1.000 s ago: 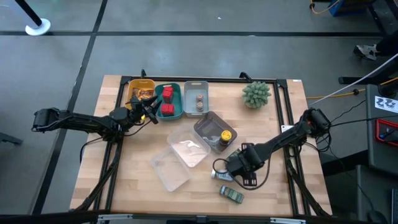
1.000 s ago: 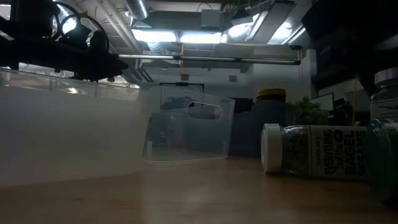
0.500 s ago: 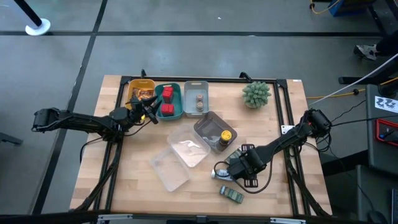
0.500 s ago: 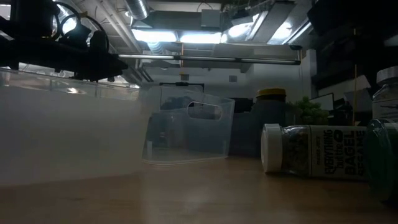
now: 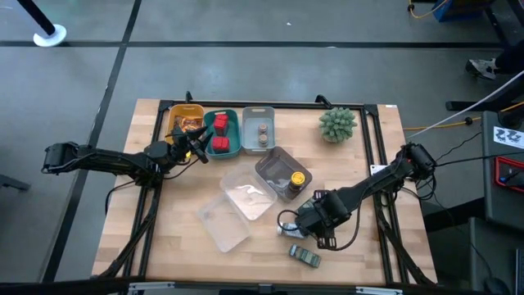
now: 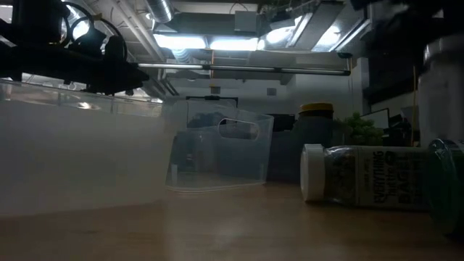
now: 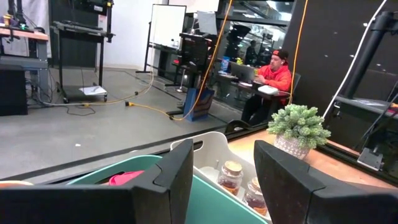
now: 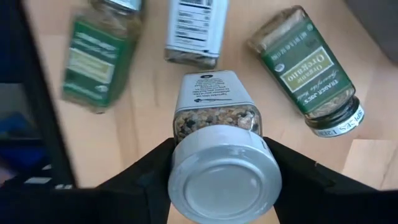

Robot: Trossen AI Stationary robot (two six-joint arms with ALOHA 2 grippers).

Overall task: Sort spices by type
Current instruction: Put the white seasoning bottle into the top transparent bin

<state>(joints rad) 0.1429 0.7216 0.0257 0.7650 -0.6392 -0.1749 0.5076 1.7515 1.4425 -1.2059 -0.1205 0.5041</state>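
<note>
You have the right gripper low over the near right part of the desk, and its jaws are clamped on a white-capped bottle, one dark finger on each side just under the cap. Judging from the grip, the step in hand is carrying this bottle off to its own bin. Lift straight up before you travel, because other spices lie close around it: an oregano jar, a green-labelled jar and another bottle all rest on their sides just beyond it, and a sideways drag could knock them rolling. Keep the squeeze steady; the cap end is smooth and round, so the bottle may pivot if you swing fast.

The bottle sits centred between the jaws, cap towards the wrist and its base pointing away. In the low view one seasoning jar lies on the desk nearby.

Your left gripper waits beside the teal bin, jaws apart and empty.
</note>
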